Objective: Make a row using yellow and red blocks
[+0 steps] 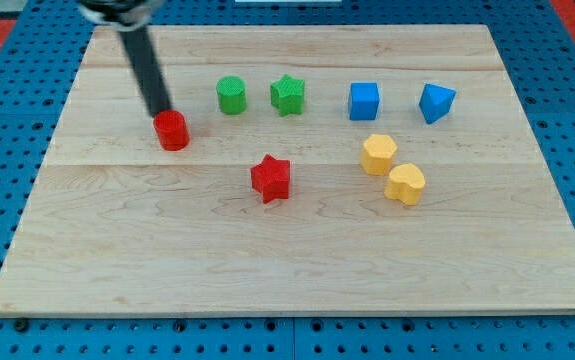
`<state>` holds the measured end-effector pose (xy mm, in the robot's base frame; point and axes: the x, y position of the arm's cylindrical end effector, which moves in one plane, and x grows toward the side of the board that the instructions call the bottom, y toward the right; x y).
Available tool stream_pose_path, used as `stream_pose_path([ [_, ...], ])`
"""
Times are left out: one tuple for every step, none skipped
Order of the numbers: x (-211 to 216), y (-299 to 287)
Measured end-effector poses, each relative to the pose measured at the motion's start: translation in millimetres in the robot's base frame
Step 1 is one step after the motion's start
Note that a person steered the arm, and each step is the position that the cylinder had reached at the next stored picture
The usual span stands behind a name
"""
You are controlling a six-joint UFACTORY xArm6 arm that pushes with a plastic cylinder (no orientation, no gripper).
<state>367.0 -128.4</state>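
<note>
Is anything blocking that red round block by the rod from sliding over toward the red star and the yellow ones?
Nothing visible. My tip sits at the red cylinder block's upper-left edge. Bare wooden board lies between it and the red star block; the two yellow blocks lie beyond, to the view's right.

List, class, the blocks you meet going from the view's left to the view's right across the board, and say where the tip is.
Red cylinder → green cylinder → red star → green star → blue cube → yellow hexagon → yellow heart → blue wedge. My tip sits at the red cylinder's upper left edge.
</note>
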Motion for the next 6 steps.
stream_pose_path([
  [35.1, 16.2],
  [71.8, 5.4],
  [56.1, 25.7],
  [34.8, 143.1],
  [34.9, 241.3],
  [41.5, 283.9],
])
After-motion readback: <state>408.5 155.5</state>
